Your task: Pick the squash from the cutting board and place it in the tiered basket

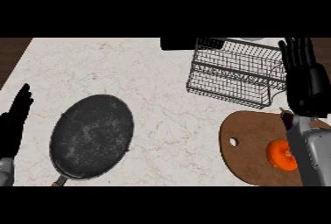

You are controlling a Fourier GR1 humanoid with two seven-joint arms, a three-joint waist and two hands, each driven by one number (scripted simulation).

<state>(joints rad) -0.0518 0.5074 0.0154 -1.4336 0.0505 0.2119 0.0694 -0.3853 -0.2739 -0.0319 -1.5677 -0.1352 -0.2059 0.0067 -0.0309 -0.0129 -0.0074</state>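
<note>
Materials: stone-look top, wire metal, wood, matt black.
Pale marble-patterned counter top [161, 87] smooth, faint reddish veins. Dark wire tiered basket [236, 74]: thin metal rods, dull. Brown oval cutting board [249, 148] wood-like, matt, even. Black round frying pan [92, 135] matt, inside speckled grey, rough-looking. Round orange squash [280, 154] smooth, slight sheen. Black right hand [309, 83] matt; grey right forearm [315, 153] smooth, pale highlights.

pan [90, 136] left | cutting board [252, 162] right | squash [281, 154] on it | tiered basket [227, 69] behind the cutting board
</note>
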